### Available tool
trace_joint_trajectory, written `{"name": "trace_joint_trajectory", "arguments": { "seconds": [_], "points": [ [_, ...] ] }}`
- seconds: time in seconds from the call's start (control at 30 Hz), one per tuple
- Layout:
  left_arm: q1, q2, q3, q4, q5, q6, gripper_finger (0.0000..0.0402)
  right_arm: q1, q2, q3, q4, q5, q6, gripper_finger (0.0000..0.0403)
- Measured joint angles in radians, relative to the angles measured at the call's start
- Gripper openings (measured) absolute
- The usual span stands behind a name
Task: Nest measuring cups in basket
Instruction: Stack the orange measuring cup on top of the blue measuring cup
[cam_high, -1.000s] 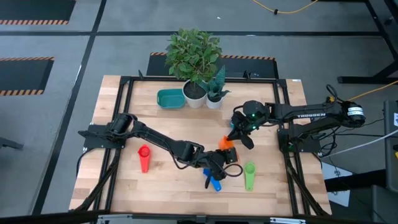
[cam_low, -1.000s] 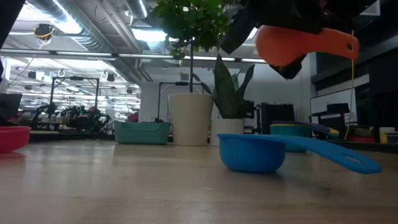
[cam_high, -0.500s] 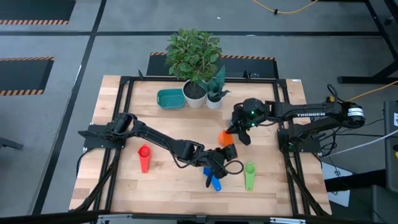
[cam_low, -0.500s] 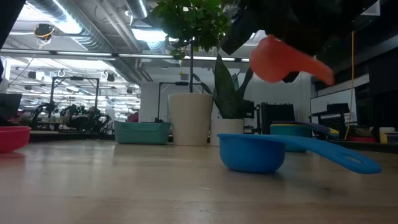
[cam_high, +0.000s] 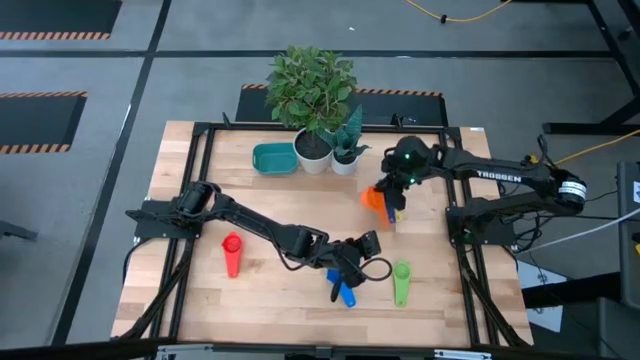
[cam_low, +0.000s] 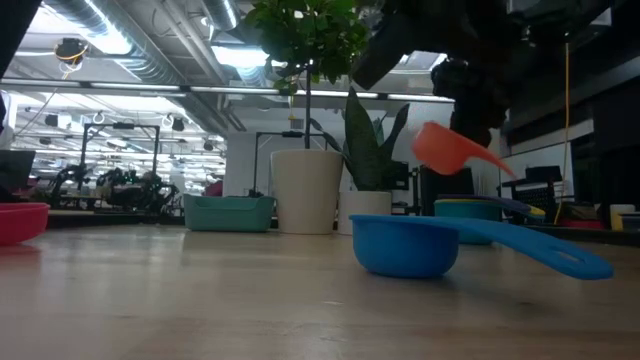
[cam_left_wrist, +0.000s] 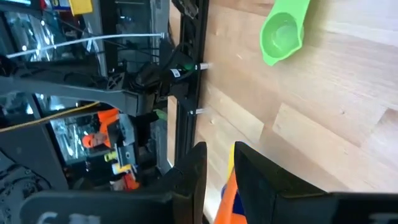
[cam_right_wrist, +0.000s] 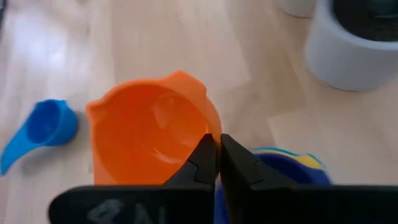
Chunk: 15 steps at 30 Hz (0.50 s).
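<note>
— High view first: where's the orange cup (cam_high: 373, 197)?

— I see my right gripper (cam_high: 390, 207) clamped on it, holding it above the table, near the white pots (cam_high: 313, 155).

— And the basket (cam_high: 274, 158)?

— Beside those pots, well apart from the cup.

— Left side?

— My left gripper (cam_high: 362, 245) sits by the blue cup (cam_high: 341, 291); fingers slightly parted, gripping nothing. The green cup (cam_high: 401, 282) lies nearby, the red cup (cam_high: 232, 253) far off.

One word can be read: "TROSSEN", printed in white capitals along the right arm (cam_high: 497, 176) in the high view. Pale embossed marks are seen on the right gripper (cam_right_wrist: 217, 163) housing in its wrist view, but they cannot be made out. No other text, number or sign is legible on the table or in the room.
</note>
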Motion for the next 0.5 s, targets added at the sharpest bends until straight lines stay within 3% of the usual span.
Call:
{"name": "trace_joint_trajectory", "arguments": {
  "seconds": [0.5],
  "points": [
    [0.02, 0.0, 0.0, -0.008, 0.006, -0.092, 0.0075, -0.192, 0.0, 0.0, -0.127, 0.0, -0.101, 0.0011]
  ]
}}
